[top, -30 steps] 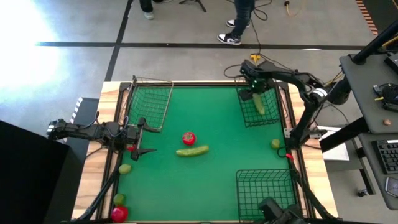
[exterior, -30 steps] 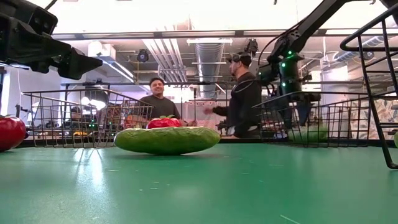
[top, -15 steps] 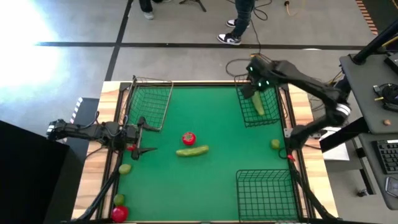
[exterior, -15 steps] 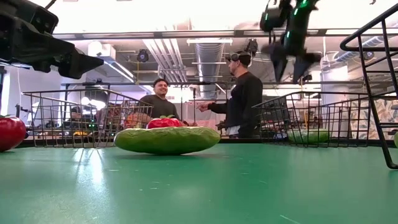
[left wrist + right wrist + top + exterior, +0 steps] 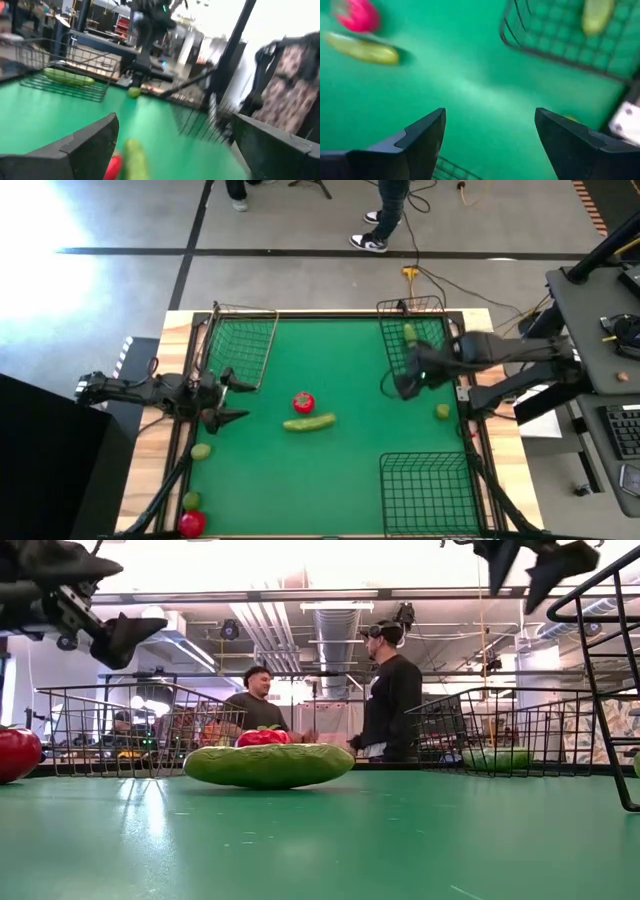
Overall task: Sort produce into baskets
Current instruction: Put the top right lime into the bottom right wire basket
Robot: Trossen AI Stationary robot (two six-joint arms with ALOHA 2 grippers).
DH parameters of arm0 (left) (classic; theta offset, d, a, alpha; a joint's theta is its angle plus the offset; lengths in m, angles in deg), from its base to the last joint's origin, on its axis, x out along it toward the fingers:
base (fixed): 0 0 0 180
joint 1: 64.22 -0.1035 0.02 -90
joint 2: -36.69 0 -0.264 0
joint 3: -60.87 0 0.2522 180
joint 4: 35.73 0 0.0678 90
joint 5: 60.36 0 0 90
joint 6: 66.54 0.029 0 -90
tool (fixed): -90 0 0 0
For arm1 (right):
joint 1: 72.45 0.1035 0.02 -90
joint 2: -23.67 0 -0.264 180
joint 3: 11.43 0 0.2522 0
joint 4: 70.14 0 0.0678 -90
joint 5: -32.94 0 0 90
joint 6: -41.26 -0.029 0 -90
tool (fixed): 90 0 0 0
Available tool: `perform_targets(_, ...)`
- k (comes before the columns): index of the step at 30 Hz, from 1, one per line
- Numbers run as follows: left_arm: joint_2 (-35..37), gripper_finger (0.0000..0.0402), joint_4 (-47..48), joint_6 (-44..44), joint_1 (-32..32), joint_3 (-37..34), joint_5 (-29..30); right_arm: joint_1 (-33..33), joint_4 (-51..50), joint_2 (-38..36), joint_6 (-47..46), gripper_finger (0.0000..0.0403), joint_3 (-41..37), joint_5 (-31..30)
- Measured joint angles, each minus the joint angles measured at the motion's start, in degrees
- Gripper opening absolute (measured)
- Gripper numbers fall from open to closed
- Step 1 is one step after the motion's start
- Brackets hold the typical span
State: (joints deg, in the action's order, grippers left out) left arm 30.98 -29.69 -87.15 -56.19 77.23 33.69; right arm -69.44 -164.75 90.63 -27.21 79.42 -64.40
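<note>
- High view: we see the right gripper has left the far right basket and now hangs just off that basket's near left corner, over the mat; a second ago it was down inside the basket.
- Its fingers are spread apart and carry nothing.
- A cucumber lies in that basket behind the right gripper, alone now that the arm is out.
- A lime sits on the mat just to the gripper's right, near the mat's edge, as before.
- Well off toward the mat's middle lie a tomato and a second cucumber, touching or nearly so; neither has shifted.
- We find the left gripper at the mat's left edge, fingers apart and empty, turned slightly since the earlier frame.
- Another lime rests just near of it.
- Two people stand beyond the table in the low view.
</note>
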Motion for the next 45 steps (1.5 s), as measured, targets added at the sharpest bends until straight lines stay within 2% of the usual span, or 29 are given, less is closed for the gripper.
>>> perform_targets(6,0.0,0.0366,-5.9,-1.4,0.0,0.0,0.0,3.4,-5.5,2.9,-8.4,0.0304,-5.6,3.2)
perform_targets(11,0.0,0.0366,-12.8,-4.0,0.0,0.0,0.0,3.4,-5.6,4.4,-9.7,0.0306,-11.4,7.5)
perform_targets(14,0.0,0.0366,-16.3,-7.4,0.0,0.0,-0.1,2.8,-5.5,4.6,-11.0,0.0302,-15.7,7.8)
perform_targets(19,0.0,0.0366,-17.4,-7.1,0.0,0.0,-0.1,1.7,-4.4,4.5,-11.5,0.0295,-23.6,8.2)
perform_targets(23,0.0,0.0366,-20.1,-13.1,0.0,0.0,-0.1,2.1,-0.7,4.5,-11.1,0.0298,-27.1,8.8)
perform_targets(25,0.0,0.0366,-21.3,-16.1,0.0,0.0,-0.1,2.5,1.2,4.5,-11.2,0.0302,-28.3,7.4)
perform_targets(32,-0.3,0.0366,-21.4,-17.4,0.0,0.0,0.0,2.7,5.4,4.5,-15.4,0.0310,-34.3,4.5)
perform_targets(36,-0.7,0.0366,-21.4,-17.6,0.0,0.0,1.2,2.7,5.6,5.6,-19.4,0.0302,-34.3,0.8)
perform_targets(40,-1.0,0.0366,-21.6,-17.6,0.0,0.0,3.9,2.6,10.1,8.0,-19.1,0.0294,-34.2,1.5)
perform_targets(45,-1.0,0.0366,-22.6,-17.6,0.0,0.0,4.4,3.2,9.3,13.9,-23.7,0.0288,-34.4,3.0)
